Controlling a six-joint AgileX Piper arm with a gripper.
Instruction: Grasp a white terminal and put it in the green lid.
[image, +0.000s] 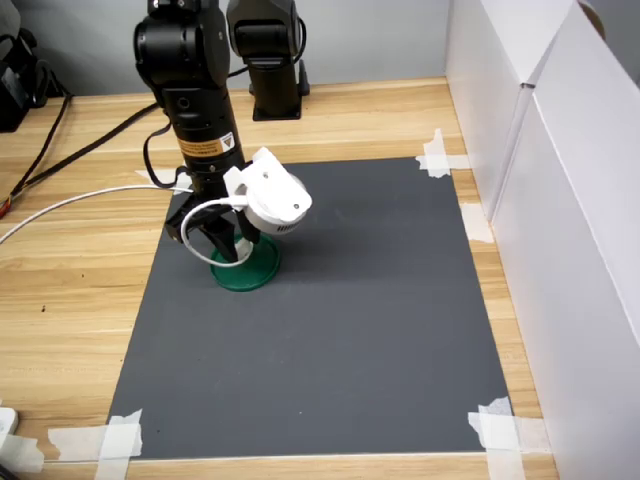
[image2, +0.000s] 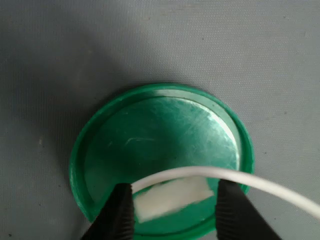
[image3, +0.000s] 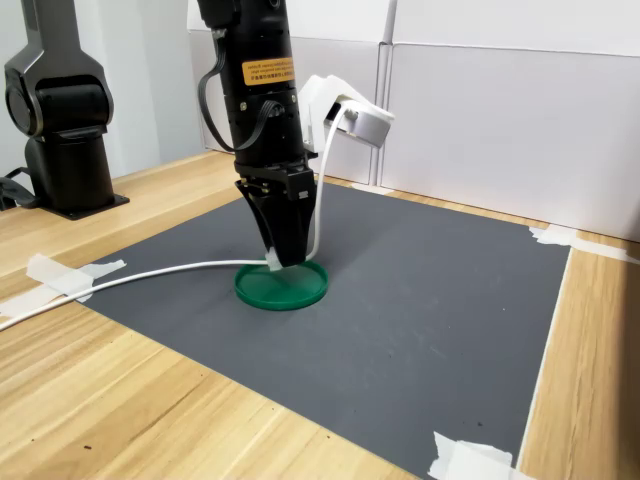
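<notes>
The green lid (image2: 160, 135) lies flat on the dark grey mat, seen also as the green lid (image: 246, 274) in the first exterior view and the green lid (image3: 282, 286) in the second exterior view. My gripper (image2: 172, 207) points straight down over the lid's inside, near its rim. The white terminal (image2: 170, 198) sits between the two dark fingers (image2: 117, 215), which are opening. In the second exterior view the white terminal (image3: 271, 262) shows at the tips of my gripper (image3: 284, 258), just above the lid's surface. In the first exterior view the terminal shows between my fingertips.
A white cable (image2: 270, 187) crosses in front of the fingers and trails over the mat (image3: 420, 300) as the cable (image3: 120, 282). White camera housing (image: 274, 198) sits on the wrist. White walls (image: 560, 190) bound one side. A second black arm base (image3: 62, 120) stands on the wooden table.
</notes>
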